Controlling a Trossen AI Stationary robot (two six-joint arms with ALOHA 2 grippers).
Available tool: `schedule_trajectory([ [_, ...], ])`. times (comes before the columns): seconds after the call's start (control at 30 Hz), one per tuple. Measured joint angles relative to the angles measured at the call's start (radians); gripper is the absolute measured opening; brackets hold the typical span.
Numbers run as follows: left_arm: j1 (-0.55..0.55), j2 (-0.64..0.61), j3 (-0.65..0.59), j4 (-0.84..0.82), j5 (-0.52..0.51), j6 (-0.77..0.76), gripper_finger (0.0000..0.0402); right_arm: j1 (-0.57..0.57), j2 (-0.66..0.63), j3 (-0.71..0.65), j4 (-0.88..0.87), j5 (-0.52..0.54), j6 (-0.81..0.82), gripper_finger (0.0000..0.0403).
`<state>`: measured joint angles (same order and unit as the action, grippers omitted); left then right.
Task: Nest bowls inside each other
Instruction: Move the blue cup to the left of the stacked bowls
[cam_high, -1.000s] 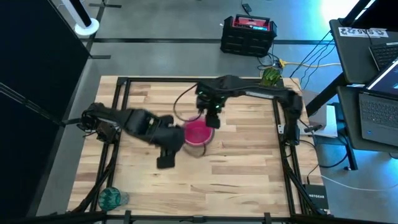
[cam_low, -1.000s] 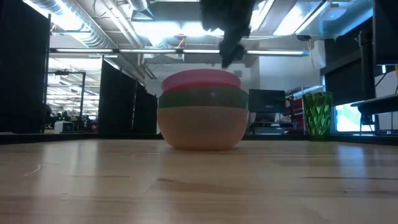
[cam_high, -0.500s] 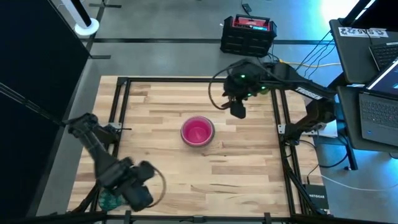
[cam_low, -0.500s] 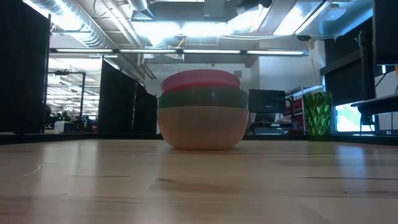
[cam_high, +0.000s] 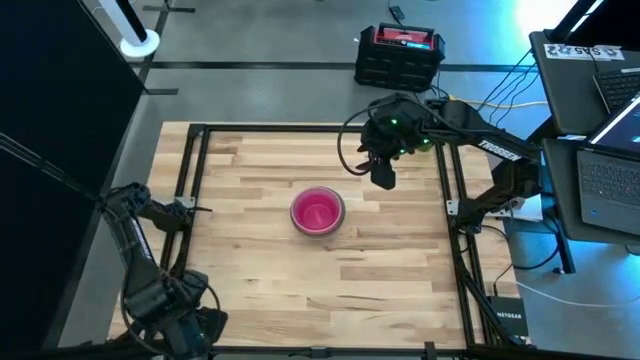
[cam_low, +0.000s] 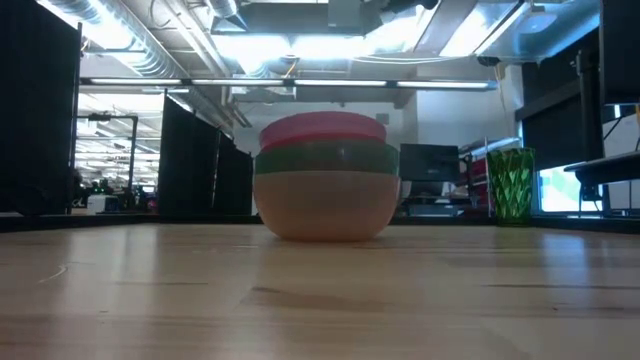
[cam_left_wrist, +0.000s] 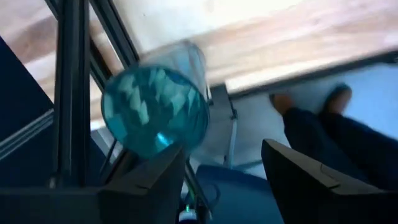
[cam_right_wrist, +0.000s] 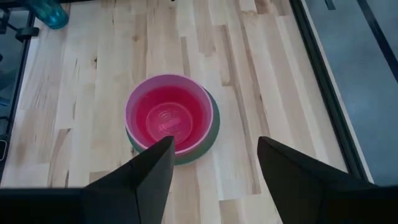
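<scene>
A stack of nested bowls (cam_high: 318, 211) rests on its base at the table's centre: a pale peach one (cam_low: 325, 205) at the bottom, a green one (cam_low: 325, 158) in it, a pink one (cam_right_wrist: 169, 118) on top. A teal faceted cup (cam_left_wrist: 154, 109) stands at the near left corner, by the frame rail. My left gripper (cam_left_wrist: 221, 180) hangs open above it, pointing down, and hides it in the high view. My right gripper (cam_right_wrist: 214, 180) stands open, raised at the far right (cam_high: 383, 175), well off the stack.
A green faceted glass (cam_low: 511, 183) stands at the far right corner (cam_high: 436, 122). Black frame rails (cam_high: 190, 180) run along the table's sides. A person's legs and shoes (cam_left_wrist: 311, 106) show beyond the near edge. Bare wood surrounds the stack.
My left gripper has swung from beside the stack to the near left corner, sinking and rolling its wrist, and now hangs over the teal cup. My right gripper has risen from above the stack and drawn back toward the far right. The stack has stayed put.
</scene>
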<state>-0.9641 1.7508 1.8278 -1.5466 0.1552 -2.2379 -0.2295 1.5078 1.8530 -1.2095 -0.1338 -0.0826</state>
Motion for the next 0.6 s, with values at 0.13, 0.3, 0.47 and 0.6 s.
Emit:
schedule_trajectory([
  [0.13,0.004,-0.002,-0.044,0.02,0.001,-0.007,0.0198,0.0,0.0,0.0,0.0,0.0,0.003,0.0217],
  [0.3,0.001,0.0,-0.115,0.118,0.001,-0.007,0.0198,0.0,0.0,0.0,-0.005,-0.001,0.005,0.0217],
  [0.47,0.001,0.0,-0.156,0.15,0.001,-0.008,0.0198,0.0,0.0,0.0,-0.005,-0.002,0.004,0.0217],
  [0.6,-0.001,0.0,-0.192,0.186,0.008,-0.003,0.0197,0.0,0.0,0.0,-0.005,-0.003,0.002,0.0217],
])
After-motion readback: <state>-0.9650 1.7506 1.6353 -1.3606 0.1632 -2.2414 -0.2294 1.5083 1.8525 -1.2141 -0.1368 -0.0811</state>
